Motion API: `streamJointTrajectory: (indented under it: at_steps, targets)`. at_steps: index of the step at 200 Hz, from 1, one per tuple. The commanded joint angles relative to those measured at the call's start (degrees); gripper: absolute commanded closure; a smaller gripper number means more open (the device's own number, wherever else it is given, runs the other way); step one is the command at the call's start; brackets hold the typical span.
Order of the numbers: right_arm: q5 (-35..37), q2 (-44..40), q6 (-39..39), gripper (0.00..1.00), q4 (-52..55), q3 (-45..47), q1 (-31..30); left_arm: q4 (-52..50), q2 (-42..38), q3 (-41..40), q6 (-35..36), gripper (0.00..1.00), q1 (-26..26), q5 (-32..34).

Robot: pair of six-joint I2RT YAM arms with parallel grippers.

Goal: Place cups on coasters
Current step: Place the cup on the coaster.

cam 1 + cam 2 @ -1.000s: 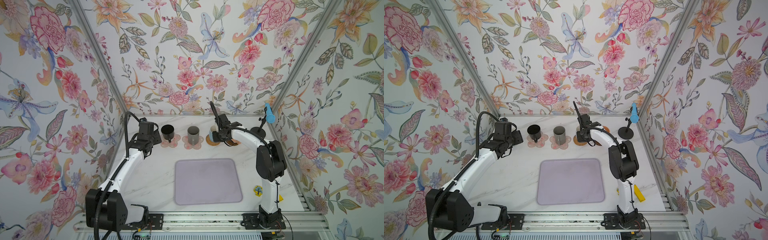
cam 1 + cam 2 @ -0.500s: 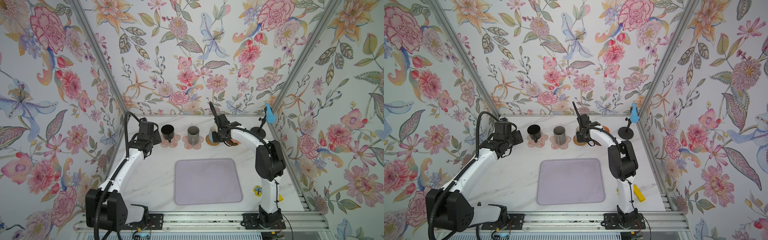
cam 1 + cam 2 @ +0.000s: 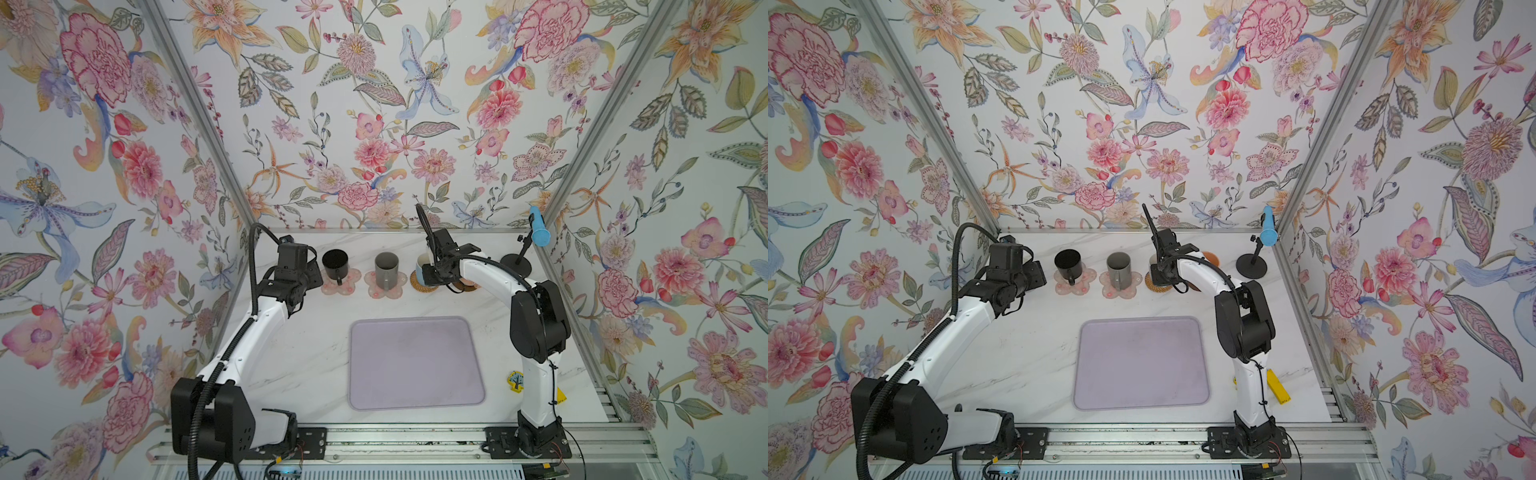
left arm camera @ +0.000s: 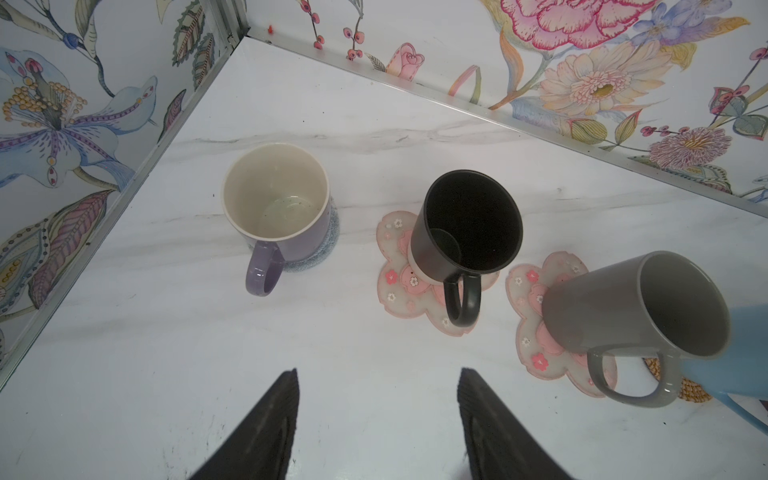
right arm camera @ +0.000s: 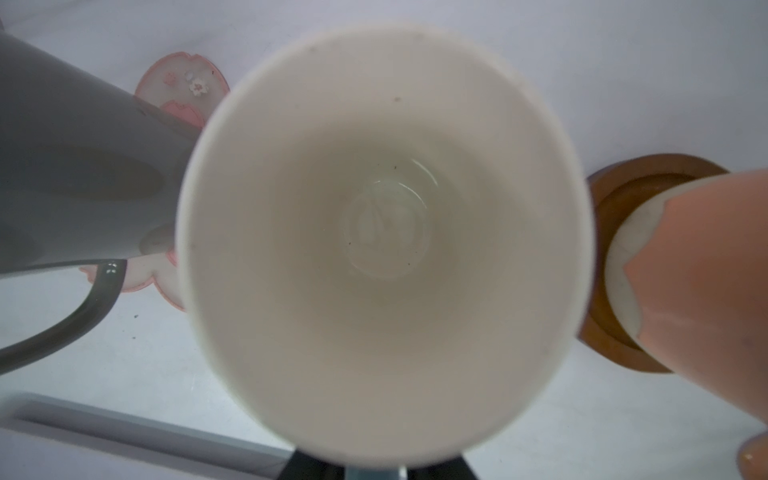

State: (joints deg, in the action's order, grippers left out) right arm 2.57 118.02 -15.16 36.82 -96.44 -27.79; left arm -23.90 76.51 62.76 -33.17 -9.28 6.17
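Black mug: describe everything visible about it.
The black mug is matte and ceramic-looking, black inside and out, empty, with one loop handle and a paler band at its foot. It stands upright on a pink translucent flower-shaped coaster near the back wall, handle turned away from that wall. Only the coaster touches it.

lavender mat (image 3: 417,363): flat, table (image 3: 316,332) centre | black stand (image 3: 515,263): back corner, blue top, possibly microphone

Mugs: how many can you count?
5: lavender mug on grey-blue knitted coaster; black mug, grey mug on pink flower-shaped coasters; light blue mug on woven rattan coaster; peach-orange mug on brown disc.
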Motion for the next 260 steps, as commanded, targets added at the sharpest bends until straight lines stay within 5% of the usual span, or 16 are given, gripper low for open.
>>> streamJointTrajectory:
  at_steps: [1,158,260]
  targets:
    - [0.86,-0.38,0.07,0.7,0.53,-1.99,-0.42,-0.2,-0.84,0.43,0.74,0.36,0.67,-0.63]
    - [0.85,-4.71,0.22,0.53,0.58,-0.35,-1.14,-0.41,-0.09,-1.01,1.68,0.34,0.67,-1.35]
    - [3.98,-17.57,2.06,0.49,0.41,9.21,-1.1,-0.24,-0.42,-1.55,7.69,0.28,0.66,1.81]
